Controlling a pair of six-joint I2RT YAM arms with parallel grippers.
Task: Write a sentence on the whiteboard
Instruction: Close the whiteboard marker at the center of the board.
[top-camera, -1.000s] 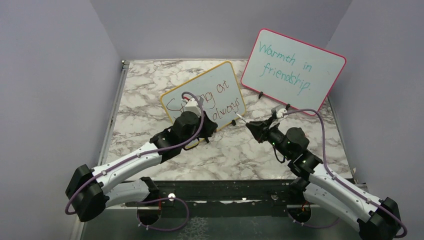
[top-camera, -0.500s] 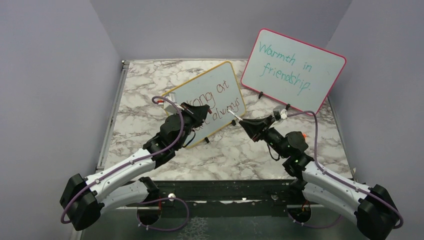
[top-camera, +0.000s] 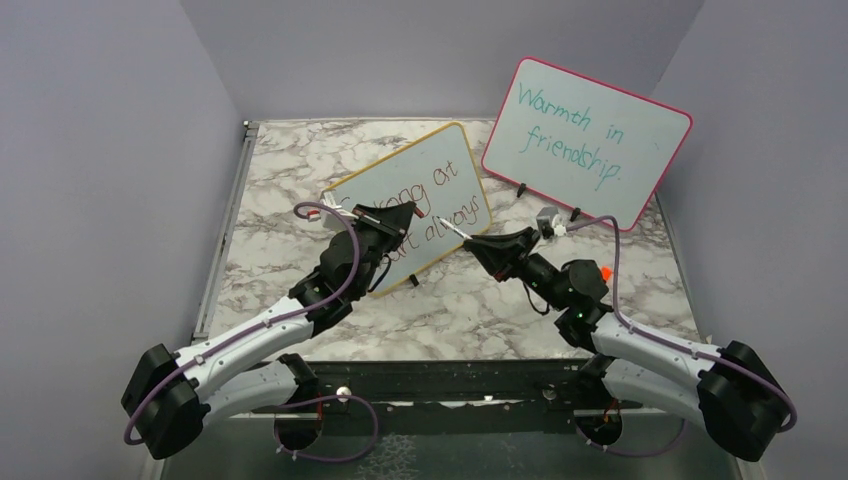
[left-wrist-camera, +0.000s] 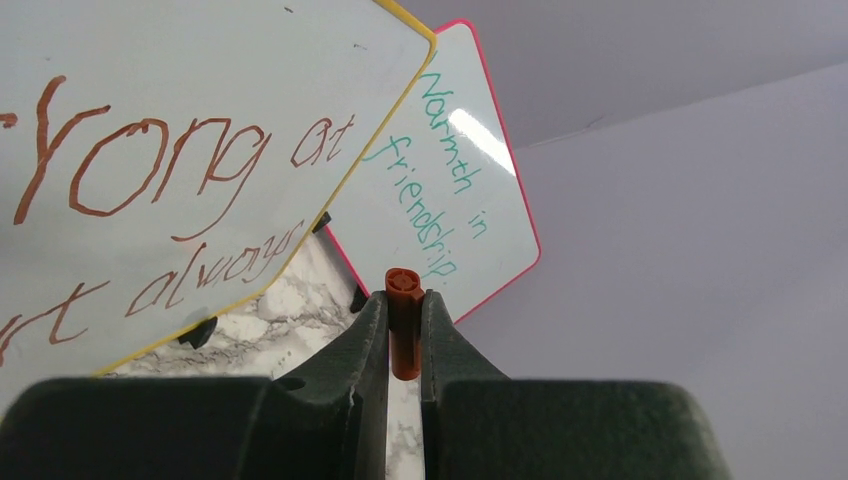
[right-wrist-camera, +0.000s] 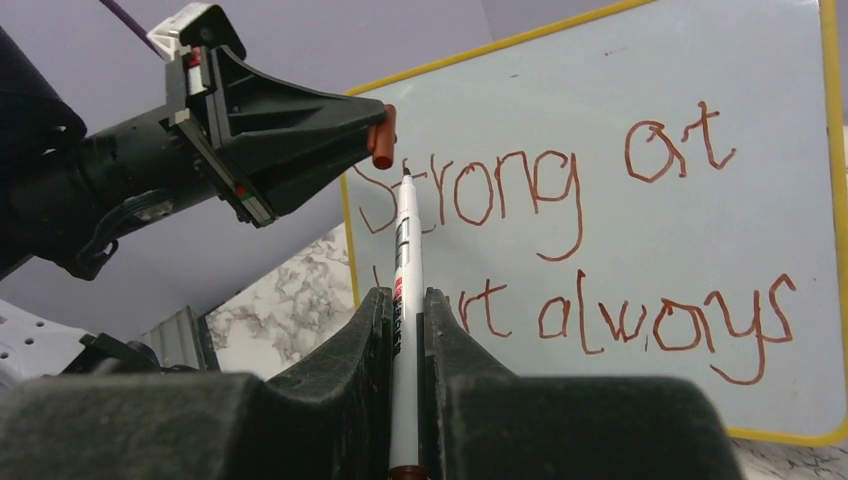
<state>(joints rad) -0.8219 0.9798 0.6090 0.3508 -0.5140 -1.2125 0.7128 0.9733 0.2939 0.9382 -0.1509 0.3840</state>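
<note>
Whiteboard (top-camera: 455, 160), yellow-tan frame, propped on small black feet toward the back of the marble table (top-camera: 290, 170), turned at an angle. Just to its right and behind: pink-framed board (top-camera: 585, 140) with teal writing, lower left edge tucked behind the yellow frame in the left wrist view.

Across the white face, sentence (right-wrist-camera: 560, 240) in red-brown marker, two lines: "Strong at" over "heart always". Start of the lower line hidden behind fingers and pen in the right wrist view.

Right gripper (right-wrist-camera: 405, 300) pinched narrow on white marker (right-wrist-camera: 404, 240), barrel running out between the fingers, dark tip up beside the "t" of "Strong". Tip touching the board or not: cannot tell.

Left gripper (left-wrist-camera: 404, 305) clamped on orange-red cap (left-wrist-camera: 404, 335). From the right wrist, cap just above and left of the marker tip, close, not touching. From above, both grippers nose to nose in front of the board's lower half.
</note>
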